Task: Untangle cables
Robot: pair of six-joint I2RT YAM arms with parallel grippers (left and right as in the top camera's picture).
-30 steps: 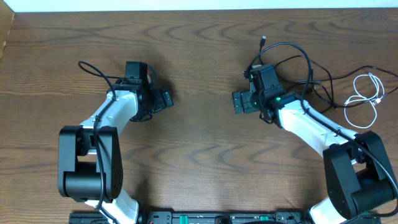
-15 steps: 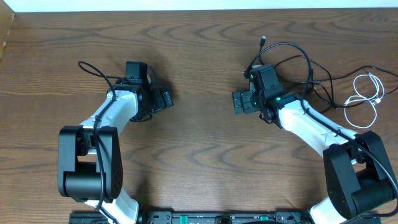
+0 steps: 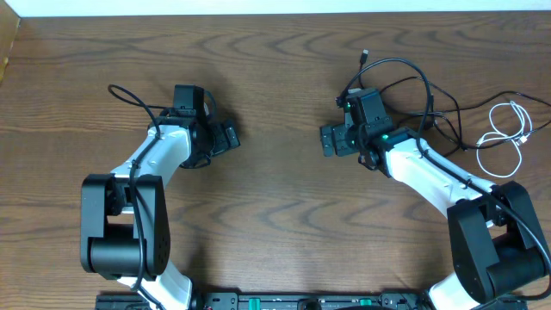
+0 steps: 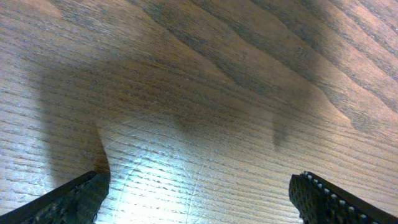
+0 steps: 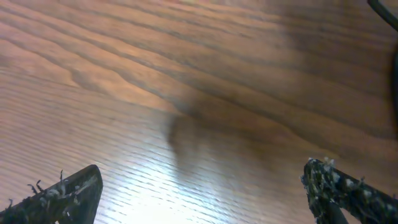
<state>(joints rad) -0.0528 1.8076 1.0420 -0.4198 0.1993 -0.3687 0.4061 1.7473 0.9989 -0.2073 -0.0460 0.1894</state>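
The cables lie at the table's back right. A black cable (image 3: 411, 69) loops behind my right wrist, and its small plug (image 3: 364, 56) points to the far edge. A second black cable (image 3: 469, 108) runs off to the right edge. The white cord (image 3: 504, 135) curls in loose loops at the far right. My right gripper (image 3: 331, 140) (image 5: 200, 180) is open over bare wood, just left of the black loops. My left gripper (image 3: 225, 138) (image 4: 198, 190) is open too, low over bare wood at centre left, far from all the cables.
The brown wooden table (image 3: 275, 215) carries both white arms, whose bases sit at the near edge. A dark curved strand (image 5: 387, 11) crosses the top right corner of the right wrist view. A pale wall strip runs along the far edge.
My right gripper has shifted slightly to the left. The left arm and the cables have not moved.
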